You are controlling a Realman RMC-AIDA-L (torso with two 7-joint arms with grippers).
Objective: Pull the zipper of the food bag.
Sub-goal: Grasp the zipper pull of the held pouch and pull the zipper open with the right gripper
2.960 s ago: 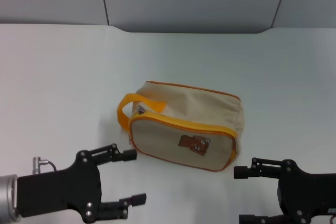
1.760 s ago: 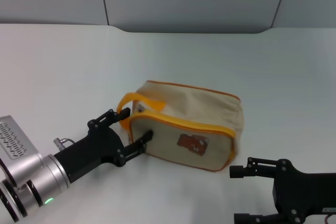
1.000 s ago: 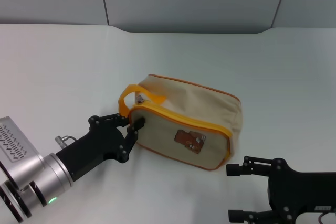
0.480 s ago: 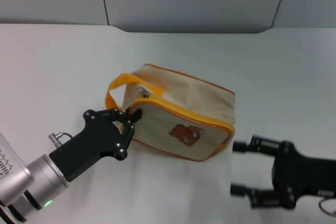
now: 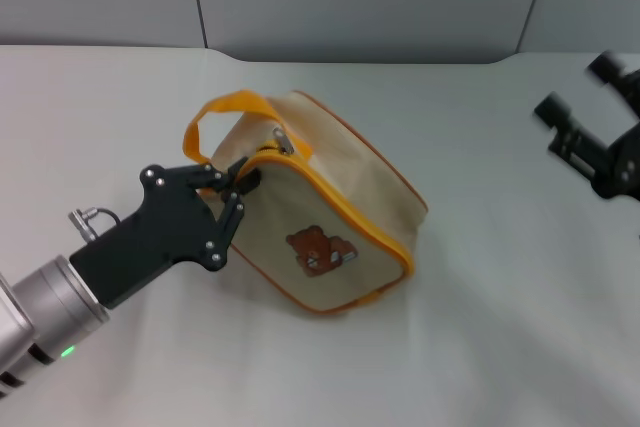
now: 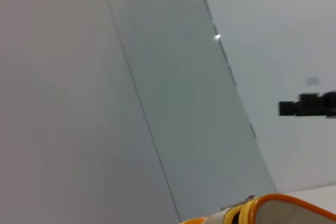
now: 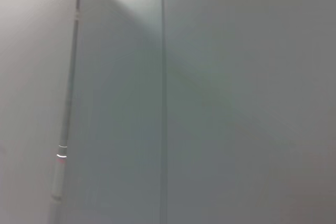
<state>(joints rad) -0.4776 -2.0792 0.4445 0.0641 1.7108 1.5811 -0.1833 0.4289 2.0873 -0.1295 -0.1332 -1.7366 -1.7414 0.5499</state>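
Left gripper (image 5: 240, 183) clenched on food bag (image 5: 335, 222) at nine o'clock, missing zipper (image 5: 340, 209) tab; risks dragging. Right gripper (image 5: 590, 117) released.

The left gripper (image 5: 243, 179) reaches up from the lower left, fingers closed on the food bag (image 5: 340, 217) corner. The right gripper (image 5: 590, 112) hangs raised, well right of it, fingers spread.
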